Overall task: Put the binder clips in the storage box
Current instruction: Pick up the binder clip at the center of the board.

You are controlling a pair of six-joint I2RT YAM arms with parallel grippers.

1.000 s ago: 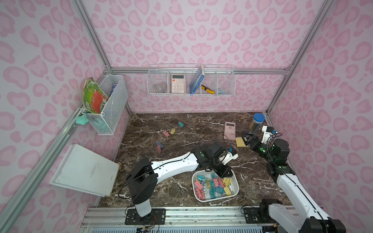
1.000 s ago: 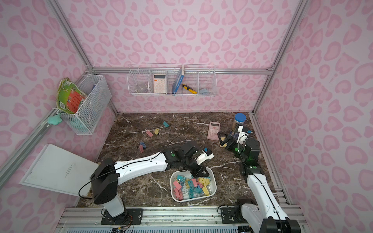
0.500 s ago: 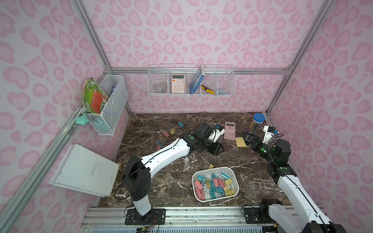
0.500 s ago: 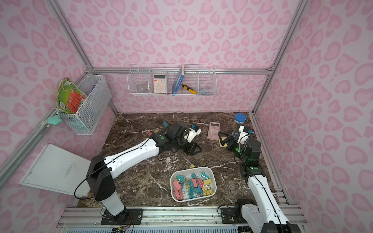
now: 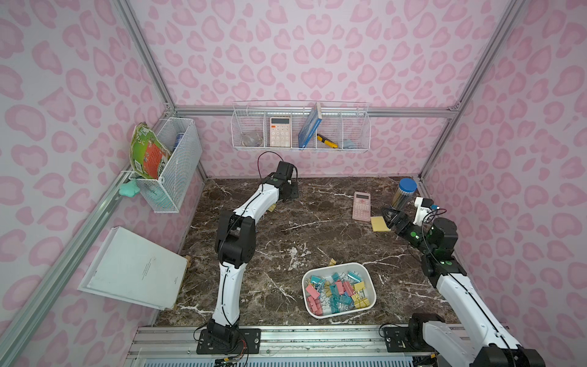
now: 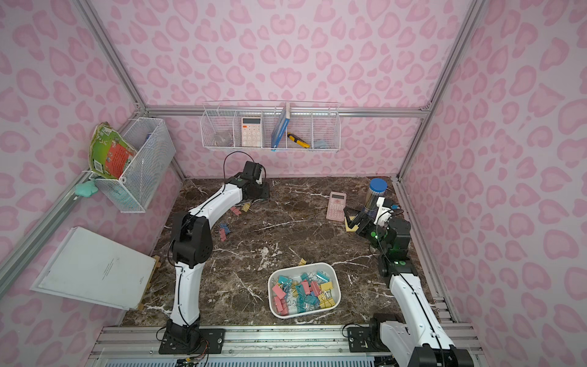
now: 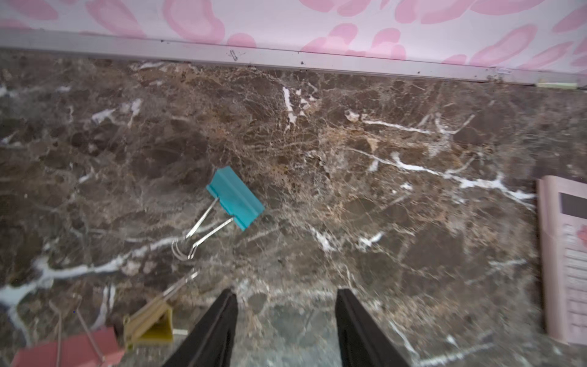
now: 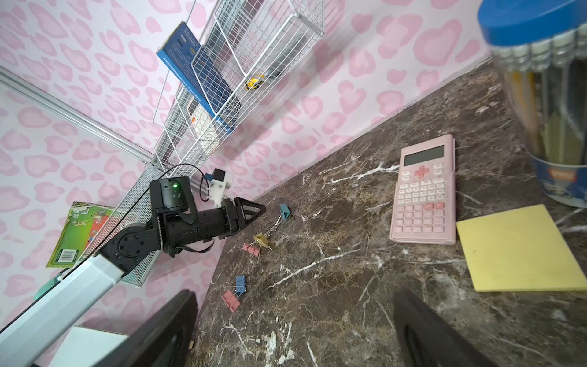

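Note:
The white storage box (image 5: 371, 287) (image 6: 337, 286) sits near the front of the table and holds several pink, yellow, teal and blue binder clips (image 5: 336, 290). One yellow clip (image 5: 332, 262) lies just outside its far rim. My left gripper (image 7: 286, 295) (image 5: 290, 193) hangs open over the back left of the table. Just ahead of it lies a teal clip (image 7: 235, 198). Beside one finger are a yellow clip (image 7: 152, 324) and a pink clip (image 7: 70, 351). A blue clip (image 8: 240, 282) and another pink clip (image 8: 231, 300) lie further toward the front. My right gripper (image 8: 293, 295) (image 5: 389, 219) is open and holds nothing.
A pink calculator (image 5: 362, 206), a yellow sticky-note pad (image 5: 380, 224) and a blue-lidded pen jar (image 5: 403, 193) stand at the back right by my right gripper. Wire baskets hang on the back wall (image 5: 301, 130) and the left wall (image 5: 171, 165). A white board (image 5: 133, 270) leans at the left.
My left arm has swung from above the storage box to the back left of the table, and its jaws have opened. The right arm has not moved.

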